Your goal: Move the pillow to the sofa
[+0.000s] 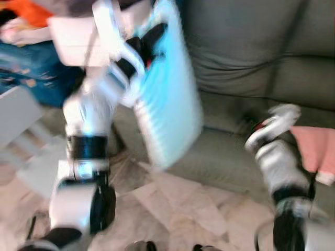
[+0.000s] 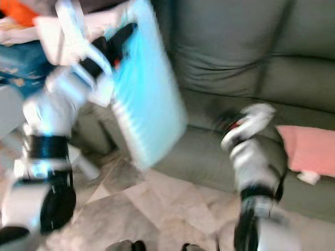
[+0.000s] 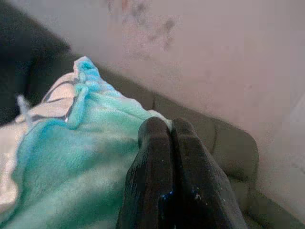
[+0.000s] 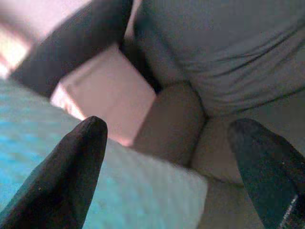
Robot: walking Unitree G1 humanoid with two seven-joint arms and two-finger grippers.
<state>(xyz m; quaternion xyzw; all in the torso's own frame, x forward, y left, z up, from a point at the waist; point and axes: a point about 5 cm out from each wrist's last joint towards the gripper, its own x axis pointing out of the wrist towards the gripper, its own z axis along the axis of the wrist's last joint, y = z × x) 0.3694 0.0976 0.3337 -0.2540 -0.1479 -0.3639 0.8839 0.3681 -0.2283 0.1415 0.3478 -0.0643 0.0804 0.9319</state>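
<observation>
Pinching only the top edge of the turquoise pillow point(image 1: 170, 99), with the left gripper point(image 3: 170, 136) and its two black fingers pressed together on a fold of the fabric. Held up in the air, ahead of the grey sofa point(image 1: 251, 68) seat, at about 11 o'clock in the head views; not yet resting on any cushion. Hanging nearly upright, long axis running from 12 down toward 5 o'clock, lower corner aimed at the front of the seat, broad face turned toward the right arm.

Risks, judged from this: slipping out, since so little cloth sits between the fingers and the whole weight dangles below; swinging, given the blur of motion, and so landing on the tiled floor point(image 1: 172, 209) short of the seat; dropping against the armrest rather than flat.

Spread wide and holding nothing, the right gripper point(image 4: 167, 162), low at about 3 o'clock just before the seat, near a pink cushion point(image 2: 309, 149).
</observation>
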